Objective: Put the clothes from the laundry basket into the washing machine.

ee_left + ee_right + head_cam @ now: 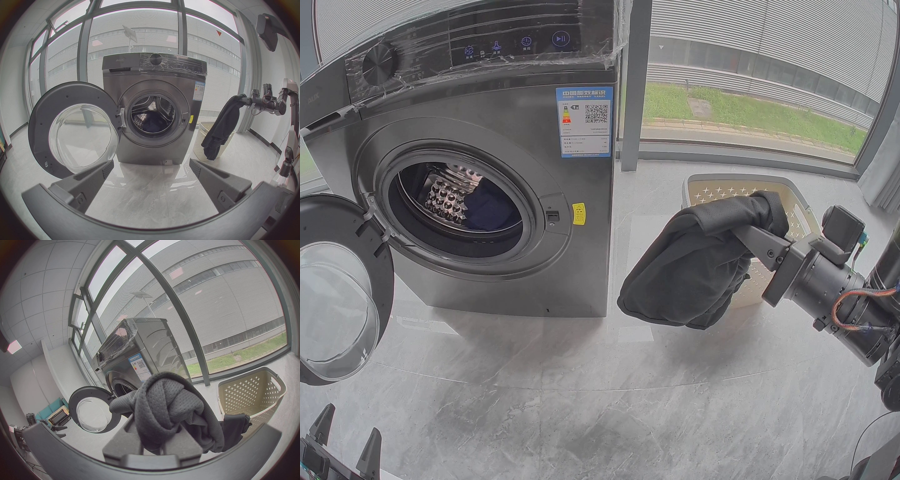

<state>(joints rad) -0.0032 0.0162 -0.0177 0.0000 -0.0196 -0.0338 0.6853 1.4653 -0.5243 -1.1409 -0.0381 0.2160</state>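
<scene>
My right gripper (759,234) is shut on a black garment (694,269), which hangs bunched in the air between the washing machine (487,156) and the beige laundry basket (737,187). The same black garment (168,408) drapes over the shut fingers (184,446) in the right wrist view, with the laundry basket (250,393) behind. The machine's round door (337,294) stands swung open to the left, and dark blue cloth (487,209) lies inside the drum. My left gripper (344,447) is low at the near left, open, holding nothing; in its own view the left gripper (150,184) faces the washing machine (156,106).
The grey tiled floor (581,400) is bare in front of the machine. A glass window wall (762,75) runs behind the basket. The open door (72,128) juts out on the machine's left side.
</scene>
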